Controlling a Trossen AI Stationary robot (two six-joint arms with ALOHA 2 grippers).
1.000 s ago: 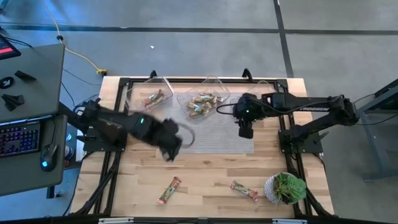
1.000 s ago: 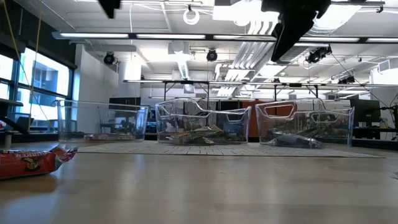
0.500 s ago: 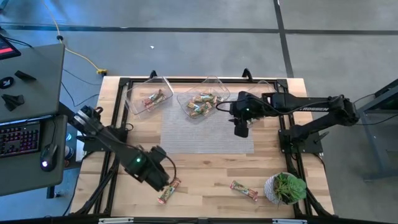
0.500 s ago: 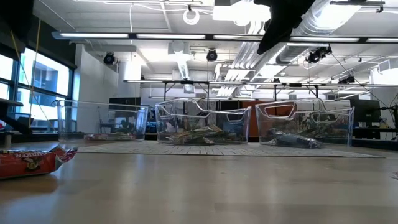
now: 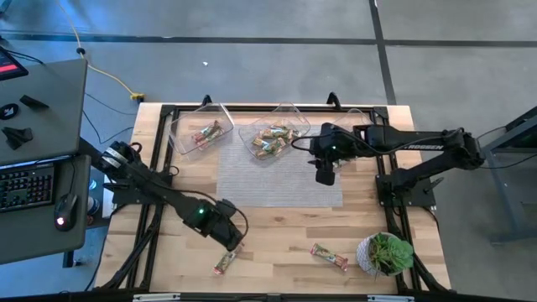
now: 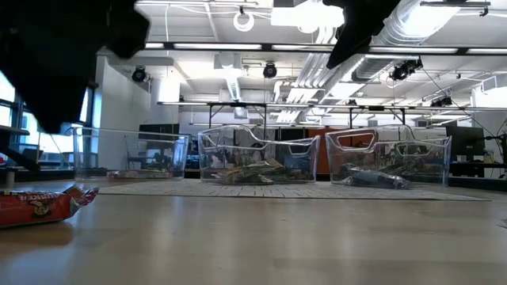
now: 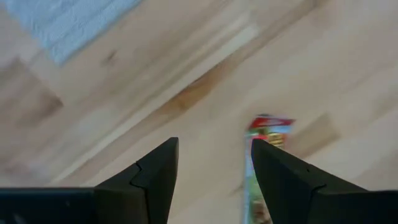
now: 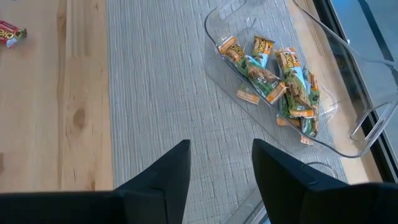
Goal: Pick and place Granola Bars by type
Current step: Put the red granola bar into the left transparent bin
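Wood table (image 5: pixel 277 226): red bar (image 5: pixel 225 261) lies diagonal; left gripper (image 5: pixel 233 242) apart above.

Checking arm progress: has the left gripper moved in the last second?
Yes. The left gripper went from beside the grey mat toward the table's front edge, over a red-orange bar.

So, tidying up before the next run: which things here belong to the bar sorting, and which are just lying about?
Job:
- loose granola bars
- bars sorted in clear tubs
- left gripper, open over one bar
- right gripper, open

Lying about:
- potted plant
- keyboard
- mouse
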